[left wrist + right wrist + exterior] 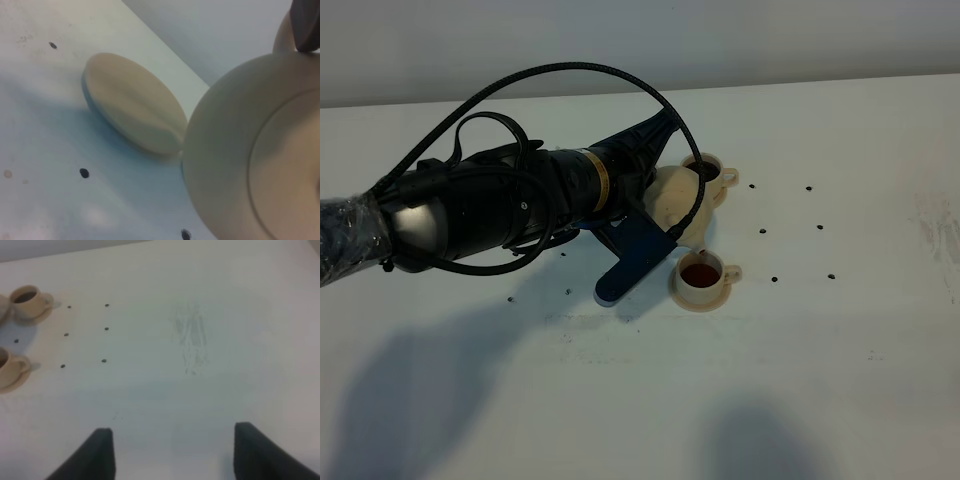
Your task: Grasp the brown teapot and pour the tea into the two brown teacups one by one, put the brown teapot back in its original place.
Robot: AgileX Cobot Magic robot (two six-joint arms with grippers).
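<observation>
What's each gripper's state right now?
Left gripper: closed on the handle of the brown teapot.
Right gripper: open, holding nothing.

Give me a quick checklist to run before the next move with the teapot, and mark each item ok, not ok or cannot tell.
1. Grip: left gripper shut on the handle of the brown teapot: ok.
2. Near teacup holds tea: ok.
3. Far teacup holds tea: ok, dark liquid shows inside.
4. Wide saucer bare, ready for the teapot: ok.
5. Right gripper open and well apart from both cups: ok.
6. No drip at the spout: cannot tell, too small to see.
</observation>
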